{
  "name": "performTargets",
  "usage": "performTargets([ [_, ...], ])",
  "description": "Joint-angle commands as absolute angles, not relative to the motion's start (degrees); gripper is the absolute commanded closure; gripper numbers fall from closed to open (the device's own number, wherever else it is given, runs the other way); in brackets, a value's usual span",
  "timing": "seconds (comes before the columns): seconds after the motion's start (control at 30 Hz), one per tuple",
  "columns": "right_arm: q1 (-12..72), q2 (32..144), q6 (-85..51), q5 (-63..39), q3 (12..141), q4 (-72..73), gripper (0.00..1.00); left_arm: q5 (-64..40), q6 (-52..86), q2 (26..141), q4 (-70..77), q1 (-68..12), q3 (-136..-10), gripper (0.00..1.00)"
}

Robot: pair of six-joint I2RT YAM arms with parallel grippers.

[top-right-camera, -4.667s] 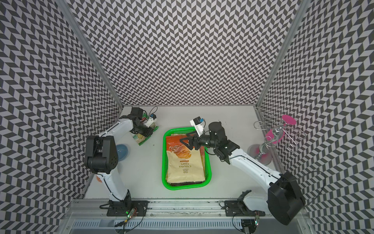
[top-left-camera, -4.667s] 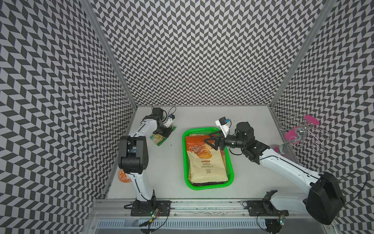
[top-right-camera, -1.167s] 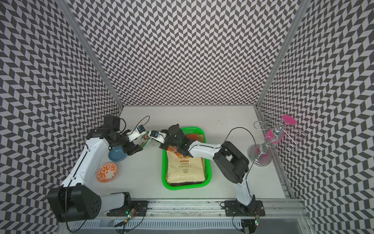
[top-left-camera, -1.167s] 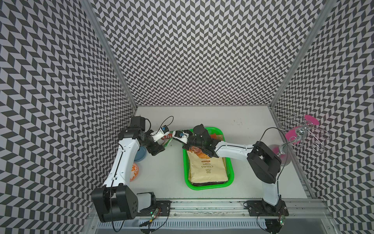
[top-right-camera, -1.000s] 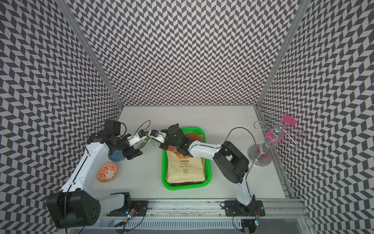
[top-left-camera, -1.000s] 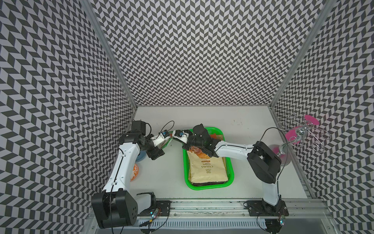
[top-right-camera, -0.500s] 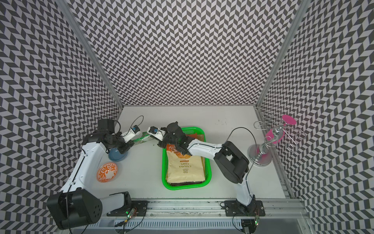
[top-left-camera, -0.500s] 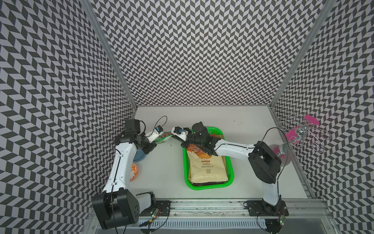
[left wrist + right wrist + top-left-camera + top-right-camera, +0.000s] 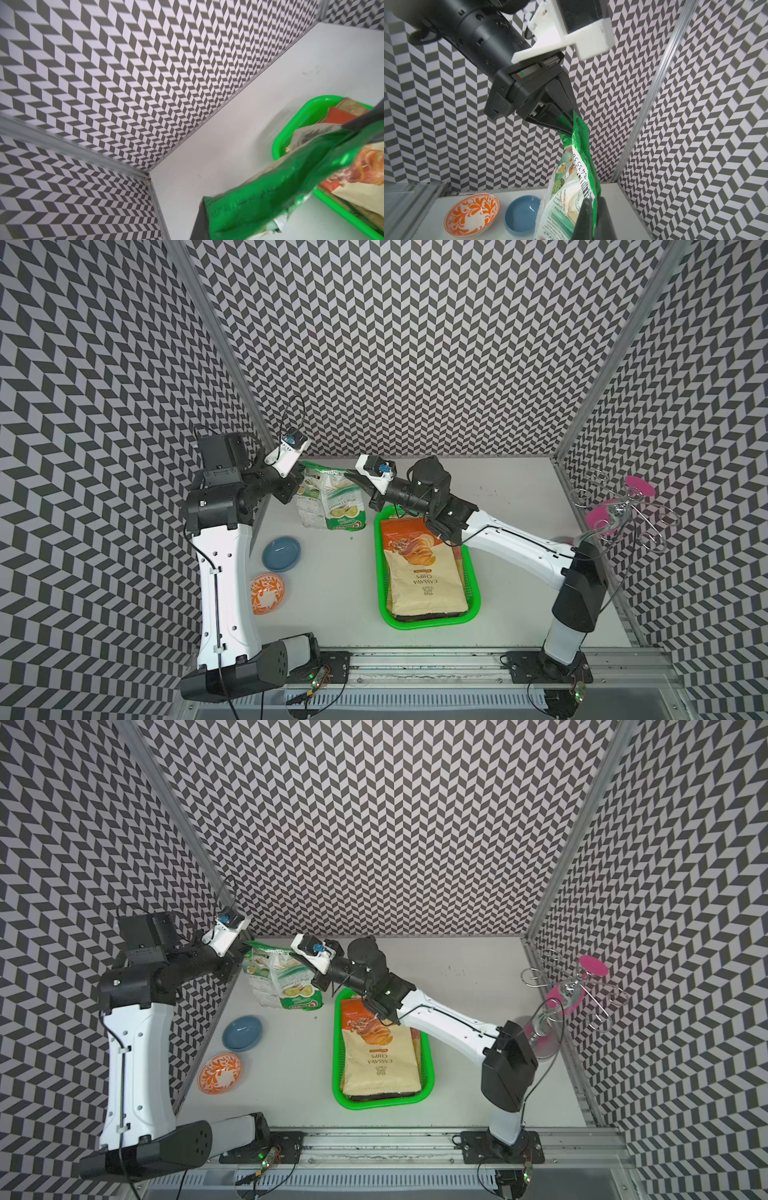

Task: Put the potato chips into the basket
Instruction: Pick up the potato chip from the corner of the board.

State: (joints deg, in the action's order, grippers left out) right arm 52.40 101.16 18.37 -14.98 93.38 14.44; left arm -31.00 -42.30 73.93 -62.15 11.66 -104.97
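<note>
Hidden, top views: L gripper (image 9: 302, 469) (image 9: 245, 947) tips are hard to make out, dark, partly under its white cam mount (image 9: 287, 454); the grip reads clearly only in R wrist view.
Hidden, basket: tan bag (image 9: 424, 572) (image 9: 380, 1056) lies on top in the basket (image 9: 428, 624) (image 9: 382, 1104). Below it only a dark strip at the near end and thin edges show, so the no. and kind of bags can't be told. R arm (image 9: 498, 531) covers the basket's far-right corner.
Cut off, L wrist view: green-white bag (image 9: 280, 187) is blurred, runs out of frame, print unreadable.
Cut off, R wrist view: bag's lower half is out of frame; of the R gripper (image 9: 591, 200) only the finger ends are in view.
L gripper state: clamped on a top corner of the green-white bag (image 9: 572, 124).
R gripper state: jaws pressed together on the same top edge, further along (image 9: 352, 477) (image 9: 297, 956).
Bag place: green-white bag (image 9: 332, 499) (image 9: 286, 977) is outside the basket, just beside its far-left corner, over the table (image 9: 519, 497). Can't tell if its lower edge touches the table.
Bag axis: long axis runs from the held top edge down to the bottom seam w/ red logo. Printed face is turned to the front; body creased and twisted.
Tan bag axis: along the basket's length; text reads upside down from above.
Others: blue bowl (image 9: 281, 553) and orange bowl (image 9: 267, 594) sit left of the basket, beside L arm (image 9: 220, 564).
</note>
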Motion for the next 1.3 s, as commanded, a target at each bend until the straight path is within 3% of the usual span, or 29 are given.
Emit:
performTargets([
  [0.0, 51.67, 95.9, 17.71, -9.74, 92.37, 10.46, 1.0, -36.26, -40.04, 75.4, -66.79, 11.84, -113.52, 1.0],
  [0.17, 51.67, 90.78, 18.95, -3.53, 90.01, 8.53, 1.0, -39.55, -35.73, 76.09, -67.14, 5.18, -117.05, 1.0],
  [0.47, 49.87, 84.5, 24.13, 4.13, 80.74, 6.45, 1.0, -27.6, -28.77, 76.19, -55.84, -15.79, -106.14, 1.0],
  [0.67, 45.85, 81.24, 22.96, 2.12, 74.01, 7.09, 1.0, -22.72, -26.71, 77.44, -50.43, -23.65, -101.42, 1.0],
  [0.97, 42.16, 80.17, 22.98, 4.3, 70.82, 7.54, 1.0, -12.2, -26.73, 79.97, -43.14, -28.26, -97.13, 1.0],
  [1.27, 40.96, 80.14, 23.99, 9.3, 70.17, 7.76, 1.0, -9.95, -27.5, 82.4, -40.35, -28.39, -95.88, 1.0],
])
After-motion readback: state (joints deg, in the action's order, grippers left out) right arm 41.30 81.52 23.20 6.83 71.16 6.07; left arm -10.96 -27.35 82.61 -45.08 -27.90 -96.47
